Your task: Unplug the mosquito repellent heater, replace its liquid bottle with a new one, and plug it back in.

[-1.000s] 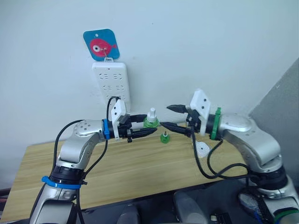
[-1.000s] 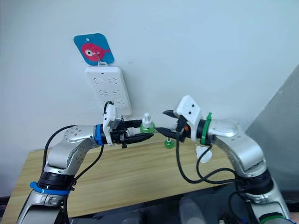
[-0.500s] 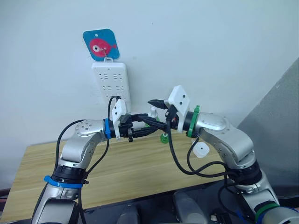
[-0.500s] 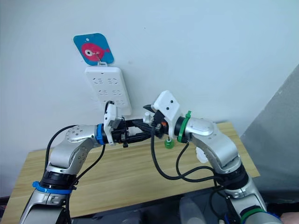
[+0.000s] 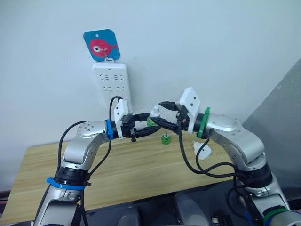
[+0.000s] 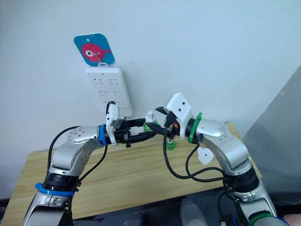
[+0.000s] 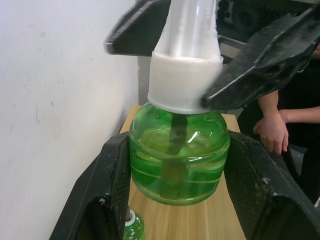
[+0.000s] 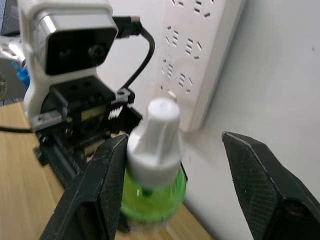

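Mosquito repellent heater [image 5: 202, 150] is lying on the surface [image 5: 117, 174] near its right edge, below my right arm. My left gripper [image 7: 172, 200] is clamping a green liquid bottle [image 7: 175, 160] in its jaws, green fluid and a dark wick inside. My right gripper [image 8: 172, 165] is holding its jaws wide around the bottle's white cap [image 8: 156, 135]. A second small green bottle [image 5: 165, 138] is standing on the surface, below the power strip [image 5: 112, 84].
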Controlling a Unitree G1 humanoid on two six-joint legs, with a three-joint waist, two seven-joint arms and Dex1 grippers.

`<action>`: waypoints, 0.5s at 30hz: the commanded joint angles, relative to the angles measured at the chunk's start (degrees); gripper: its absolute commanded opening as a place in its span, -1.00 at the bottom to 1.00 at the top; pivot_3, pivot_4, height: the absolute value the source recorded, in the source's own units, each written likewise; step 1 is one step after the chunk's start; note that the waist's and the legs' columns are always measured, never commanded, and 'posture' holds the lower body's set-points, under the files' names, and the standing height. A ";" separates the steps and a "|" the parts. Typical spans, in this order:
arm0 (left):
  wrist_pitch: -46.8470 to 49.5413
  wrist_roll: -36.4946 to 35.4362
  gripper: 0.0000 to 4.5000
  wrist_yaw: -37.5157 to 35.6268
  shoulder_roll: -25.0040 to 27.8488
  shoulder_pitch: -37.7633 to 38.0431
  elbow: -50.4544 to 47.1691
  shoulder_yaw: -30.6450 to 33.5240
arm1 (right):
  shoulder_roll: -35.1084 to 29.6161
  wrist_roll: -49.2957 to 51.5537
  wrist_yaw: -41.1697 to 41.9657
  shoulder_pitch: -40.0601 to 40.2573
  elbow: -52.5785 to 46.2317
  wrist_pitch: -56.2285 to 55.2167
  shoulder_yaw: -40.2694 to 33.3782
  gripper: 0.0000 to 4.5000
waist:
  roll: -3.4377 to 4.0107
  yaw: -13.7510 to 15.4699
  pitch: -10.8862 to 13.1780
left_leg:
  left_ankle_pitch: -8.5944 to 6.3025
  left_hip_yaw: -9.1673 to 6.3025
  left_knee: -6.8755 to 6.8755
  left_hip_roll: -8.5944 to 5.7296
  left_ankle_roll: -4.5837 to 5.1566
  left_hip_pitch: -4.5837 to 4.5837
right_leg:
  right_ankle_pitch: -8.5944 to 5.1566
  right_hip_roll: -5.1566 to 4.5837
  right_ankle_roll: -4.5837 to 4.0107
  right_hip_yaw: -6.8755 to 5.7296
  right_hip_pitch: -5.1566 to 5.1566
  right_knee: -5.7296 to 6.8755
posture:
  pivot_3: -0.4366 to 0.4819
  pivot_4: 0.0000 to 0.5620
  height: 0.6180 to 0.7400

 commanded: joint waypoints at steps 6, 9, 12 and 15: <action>-1.54 -0.44 0.03 -0.81 -0.14 -0.47 -0.82 0.80 | -7.91 8.12 6.12 1.52 -4.74 3.41 -8.49 0.37 | 0.00 0.14 0.00 | 0.00 0.00 0.00 -0.01 0.00 -0.02 | 0.00 0.01 0.00 0.00 0.00 -0.02 | -0.49 -0.63 1.00; -1.79 -0.28 0.03 -0.99 -0.05 -0.33 -0.60 0.87 | -10.59 12.33 8.43 1.91 -6.80 5.72 -10.20 0.37 | 0.00 0.06 0.00 | 0.00 0.03 0.00 -0.01 0.01 -0.02 | 0.00 0.01 0.00 0.01 0.01 -0.05 | -0.49 -0.63 1.00; -1.95 -0.17 0.03 -1.10 -0.09 -0.40 -0.42 0.82 | -9.41 14.91 6.79 1.55 -8.46 7.24 -10.30 0.37 | 0.00 -0.04 0.00 | -0.01 0.02 0.00 0.03 0.01 -0.01 | 0.00 0.05 0.00 0.00 0.01 -0.04 | -0.49 -0.63 1.00; -2.10 -0.07 0.03 -1.17 -0.26 -0.62 -0.15 0.66 | -5.82 14.75 2.81 1.03 -8.75 7.28 -9.15 0.63 | 0.00 -0.12 0.00 | -0.01 0.04 0.00 0.05 0.01 0.01 | 0.00 0.09 0.00 0.03 0.01 -0.02 | -0.49 -0.63 1.00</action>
